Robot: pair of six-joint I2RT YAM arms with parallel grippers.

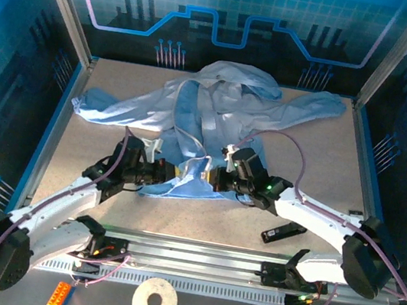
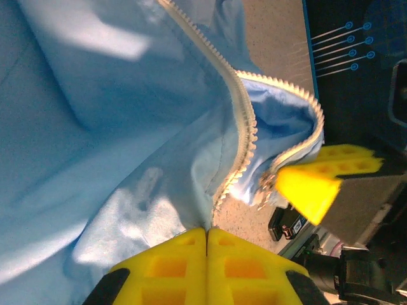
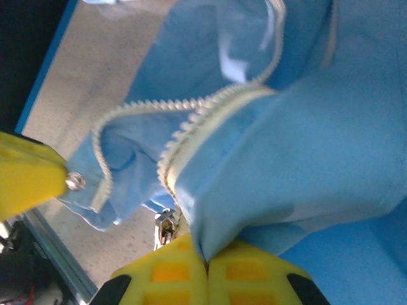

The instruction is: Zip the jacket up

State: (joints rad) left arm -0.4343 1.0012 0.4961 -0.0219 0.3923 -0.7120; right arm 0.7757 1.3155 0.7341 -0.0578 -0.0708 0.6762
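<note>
The light blue jacket lies spread over the table with its front open. My left gripper is shut on the left bottom hem, and in the left wrist view the fabric runs into the closed yellow fingers. My right gripper is shut on the right front edge, with its fingers pinching the cloth. The pale zipper teeth curve apart between the two grips. A metal zipper slider hangs just left of the right fingers. The two grippers face each other closely.
A black remote-like object lies on the table near the right arm. A white tape roll and an orange brick sit below the front rail. Blue walls close in the table on three sides.
</note>
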